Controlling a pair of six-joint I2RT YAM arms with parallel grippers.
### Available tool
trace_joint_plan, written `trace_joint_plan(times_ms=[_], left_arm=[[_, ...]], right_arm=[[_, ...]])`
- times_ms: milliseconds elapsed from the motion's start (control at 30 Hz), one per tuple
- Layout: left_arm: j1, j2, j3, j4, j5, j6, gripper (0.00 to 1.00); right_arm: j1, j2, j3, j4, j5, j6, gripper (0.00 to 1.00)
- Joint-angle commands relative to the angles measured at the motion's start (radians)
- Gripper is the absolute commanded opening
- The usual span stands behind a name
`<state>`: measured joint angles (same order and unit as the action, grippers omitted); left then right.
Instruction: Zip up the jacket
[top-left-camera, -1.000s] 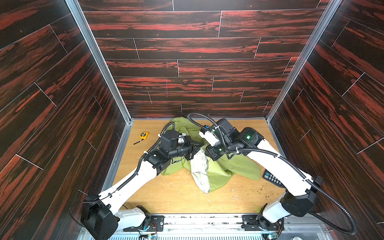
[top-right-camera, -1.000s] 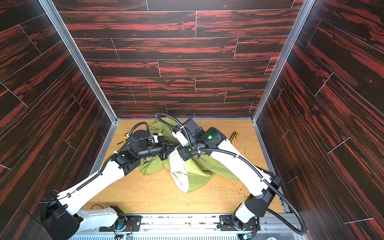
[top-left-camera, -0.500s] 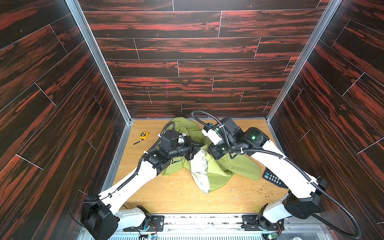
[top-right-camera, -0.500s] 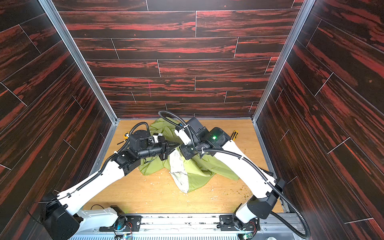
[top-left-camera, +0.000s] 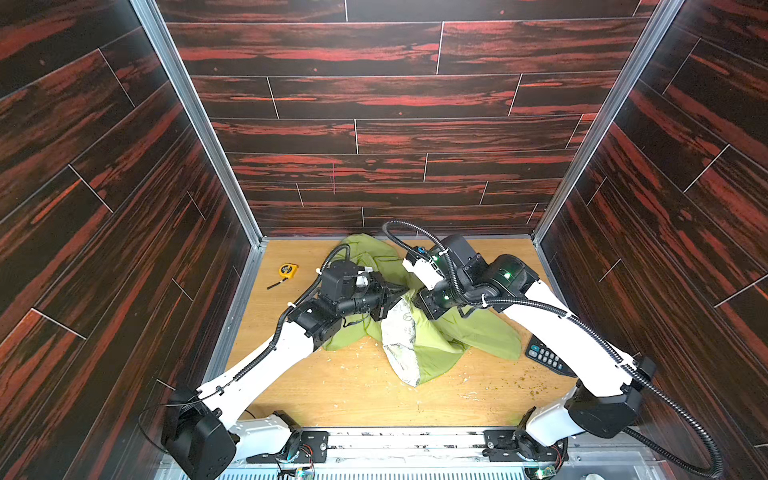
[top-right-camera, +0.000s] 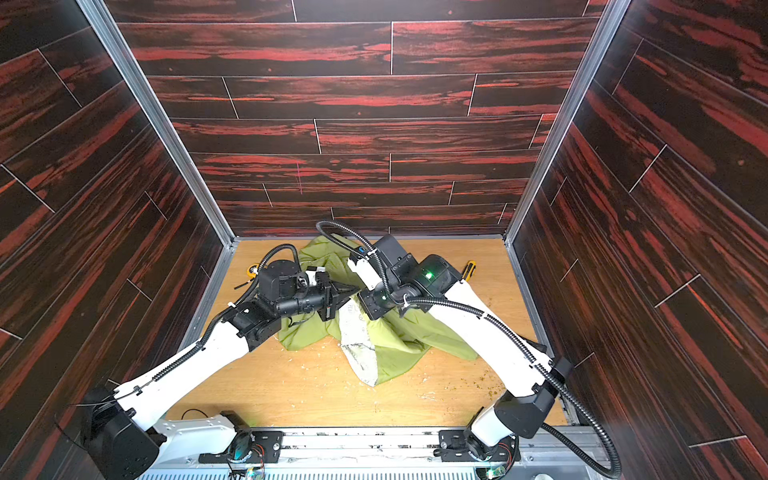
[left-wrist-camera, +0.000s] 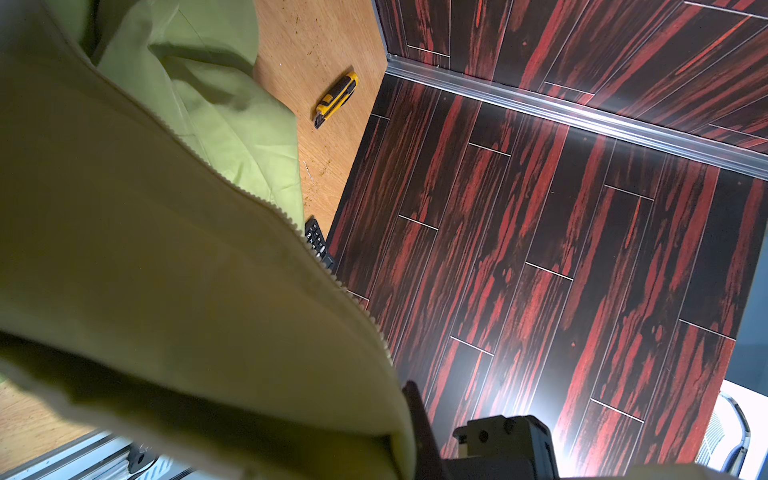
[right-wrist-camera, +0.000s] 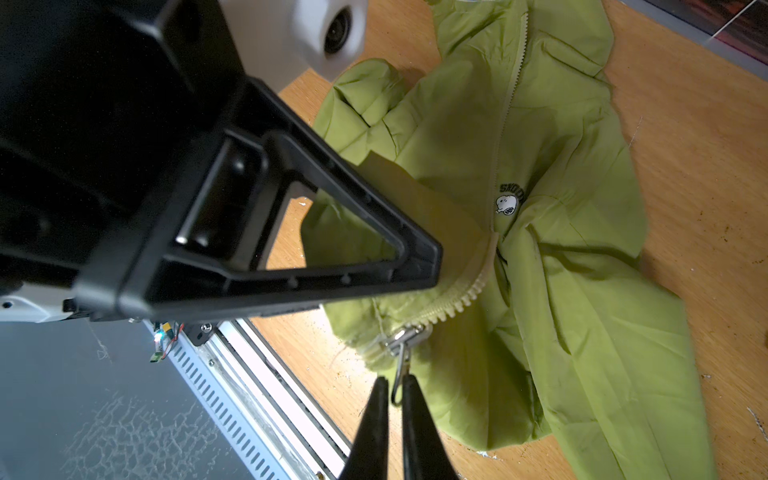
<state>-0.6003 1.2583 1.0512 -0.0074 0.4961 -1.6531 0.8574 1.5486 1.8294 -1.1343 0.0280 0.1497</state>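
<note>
Zipping: right gripper (right-wrist-camera: 395, 380) fingers are closing around the silver metal zipper pull (right-wrist-camera: 401, 353), left gripper (right-wrist-camera: 428, 266) fingers clamp the thin lime-green fabric jacket (right-wrist-camera: 561, 291) edge; next, a steady pull along the teeth.

surface: wooden table (top-left-camera: 357, 395) | on it: jacket (top-left-camera: 436, 353), tape measure (top-left-camera: 287, 270), remote (top-left-camera: 546, 357), utility knife (top-right-camera: 469, 266), crumbs (top-left-camera: 536, 386)

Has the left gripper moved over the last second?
No. In a top view the left gripper stays at the same spot relative to the tape measure, shut on the jacket at its zipper edge.
</note>
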Motion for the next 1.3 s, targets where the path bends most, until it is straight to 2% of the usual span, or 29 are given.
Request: trace_joint_plan(times_ms=[0,600,833,1000,1167,1200,1267], left_arm=[[0.002,-0.02,0.013,0.027,0.016,0.004,0.0],[0.003,-0.019,0.015,0.041,0.026,0.003,0.0],[0.001,-0.021,0.012,0.043,0.029,0.002,0.0],[0.002,-0.021,0.007,0.051,0.026,-0.004,0.0],[0.003,-0.029,-0.02,0.084,0.007,-0.014,0.0],[0.002,-0.03,-0.025,0.087,0.0,-0.015,0.01],[0.002,-0.032,-0.028,0.087,-0.015,-0.006,0.09]], right_arm=[[-0.003,-0.006,-0.008,0.009,-0.007,0.0,0.14],[-0.014,0.019,-0.042,0.031,-0.006,0.0,0.14],[-0.018,0.016,-0.038,0.044,-0.019,0.004,0.1],[-0.018,0.015,-0.034,0.048,-0.057,-0.001,0.0],[-0.018,0.009,-0.043,0.049,-0.058,-0.001,0.0],[-0.018,0.006,-0.047,0.053,-0.054,0.001,0.0],[-0.018,-0.003,-0.055,0.063,-0.045,0.004,0.0]])
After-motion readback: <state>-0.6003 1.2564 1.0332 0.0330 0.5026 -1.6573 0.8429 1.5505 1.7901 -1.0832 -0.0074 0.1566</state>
